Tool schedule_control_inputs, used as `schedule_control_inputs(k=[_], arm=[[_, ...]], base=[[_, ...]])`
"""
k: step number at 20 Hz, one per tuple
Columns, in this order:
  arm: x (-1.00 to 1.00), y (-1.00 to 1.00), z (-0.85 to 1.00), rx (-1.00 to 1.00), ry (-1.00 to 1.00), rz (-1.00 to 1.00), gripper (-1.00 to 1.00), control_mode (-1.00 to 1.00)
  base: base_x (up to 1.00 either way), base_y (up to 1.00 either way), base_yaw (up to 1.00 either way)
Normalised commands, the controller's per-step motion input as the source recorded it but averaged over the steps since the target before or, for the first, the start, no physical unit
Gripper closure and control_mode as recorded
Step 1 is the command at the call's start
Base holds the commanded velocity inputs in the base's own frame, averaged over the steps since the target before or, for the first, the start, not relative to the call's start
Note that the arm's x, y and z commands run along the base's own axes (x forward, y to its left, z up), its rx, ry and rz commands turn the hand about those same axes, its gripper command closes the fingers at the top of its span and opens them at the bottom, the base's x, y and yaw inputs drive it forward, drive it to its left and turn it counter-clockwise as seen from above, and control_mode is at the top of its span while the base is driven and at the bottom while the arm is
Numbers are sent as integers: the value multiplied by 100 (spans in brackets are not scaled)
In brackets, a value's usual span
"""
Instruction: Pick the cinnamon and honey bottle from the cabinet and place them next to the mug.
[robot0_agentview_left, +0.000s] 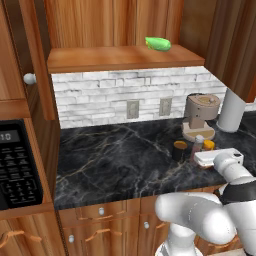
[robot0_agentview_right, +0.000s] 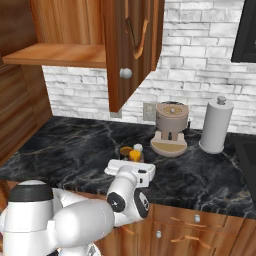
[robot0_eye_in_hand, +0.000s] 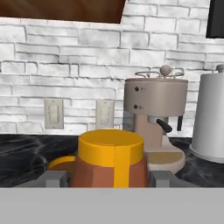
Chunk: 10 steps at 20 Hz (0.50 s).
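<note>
Honey bottle (robot0_eye_in_hand: 111, 159) clamped in gripper (robot0_eye_in_hand: 105, 178) beside mug (robot0_agentview_left: 180, 150); placing step. Next: release, retract.

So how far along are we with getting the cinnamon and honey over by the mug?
Done: the cinnamon stands on the counter beside the mug, and the cabinet shelf holds neither bottle. In hand: the honey bottle sits between the jaws, close by the mug; I cannot tell whether it rests on the counter. Left: let go of it and pull the arm back.
</note>
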Motion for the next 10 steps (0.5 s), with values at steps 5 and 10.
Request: schedule_control_inputs(k=[5, 10], arm=[[44, 35, -47, 2, -1, 1, 100, -100], [41, 30, -41, 6, -9, 4, 100, -100]], base=[[0, 0, 0], [0, 0, 0]])
